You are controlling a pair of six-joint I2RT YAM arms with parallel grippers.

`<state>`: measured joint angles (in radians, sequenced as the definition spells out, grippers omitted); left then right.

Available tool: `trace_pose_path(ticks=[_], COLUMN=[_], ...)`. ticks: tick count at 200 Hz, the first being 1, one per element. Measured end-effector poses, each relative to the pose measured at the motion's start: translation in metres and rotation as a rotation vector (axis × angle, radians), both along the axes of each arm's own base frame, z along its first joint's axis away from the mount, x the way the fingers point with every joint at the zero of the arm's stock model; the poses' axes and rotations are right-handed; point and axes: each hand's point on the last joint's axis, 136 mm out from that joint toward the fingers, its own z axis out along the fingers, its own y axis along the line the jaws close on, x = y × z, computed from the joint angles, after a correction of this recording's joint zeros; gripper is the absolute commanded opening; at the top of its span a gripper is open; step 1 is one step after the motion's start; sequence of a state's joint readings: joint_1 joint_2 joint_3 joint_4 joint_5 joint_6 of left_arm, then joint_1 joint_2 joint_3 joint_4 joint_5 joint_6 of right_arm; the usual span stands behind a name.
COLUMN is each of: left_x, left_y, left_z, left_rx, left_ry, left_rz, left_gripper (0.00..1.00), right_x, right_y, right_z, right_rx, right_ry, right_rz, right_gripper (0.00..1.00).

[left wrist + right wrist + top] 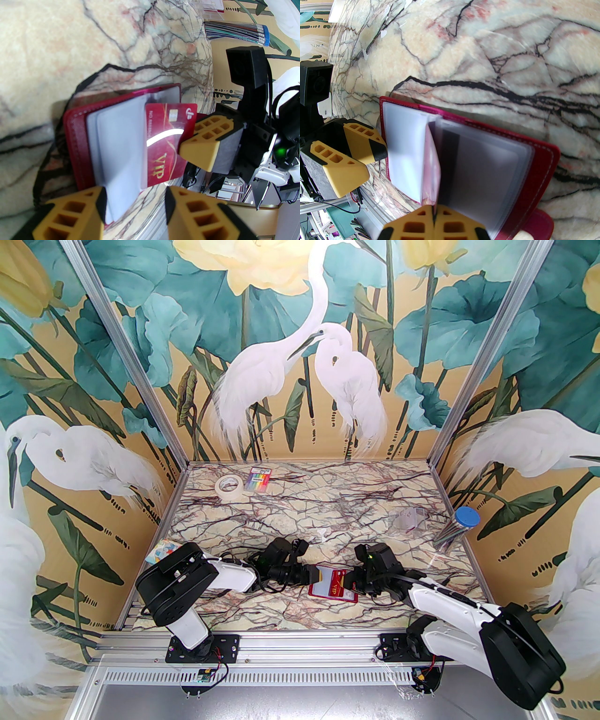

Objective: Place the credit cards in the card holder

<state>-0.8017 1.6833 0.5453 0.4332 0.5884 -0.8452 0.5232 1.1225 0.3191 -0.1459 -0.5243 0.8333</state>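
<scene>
My right gripper (434, 214) is pinched shut on the red card (164, 140), which runs from its outer edge in between the clear sleeves (119, 140) of the card holder (72, 140). My left gripper (134, 195) stands open at the holder's opposite side.

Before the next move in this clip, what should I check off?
1. Dark red leather-look folding card holder lies open: ok.
2. Right gripper shut on glossy red plastic VIP card: ok.
3. Card's leading edge inside a clear plastic sleeve, not between pages: cannot tell.
4. Card fully seated: not ok, most sticks out.
5. Left gripper, jaws open, steadying the holder: cannot tell.
</scene>
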Motion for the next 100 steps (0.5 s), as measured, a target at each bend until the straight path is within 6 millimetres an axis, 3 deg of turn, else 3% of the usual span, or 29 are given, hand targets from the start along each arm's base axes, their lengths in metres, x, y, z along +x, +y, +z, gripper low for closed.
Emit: trace_pose_path(ticks=[100], left_x=[-0.0002], left_y=[-0.0002], left_z=[-0.0003], left_rx=[0.002], left_ry=[-0.001], left_rz=[0.0], left_gripper=[0.47], right_x=[0.0006], right_y=[0.0003], right_z=[-0.0006], right_rx=[-0.013], right_ry=[0.004], right_rz=[0.013], right_gripper=[0.0])
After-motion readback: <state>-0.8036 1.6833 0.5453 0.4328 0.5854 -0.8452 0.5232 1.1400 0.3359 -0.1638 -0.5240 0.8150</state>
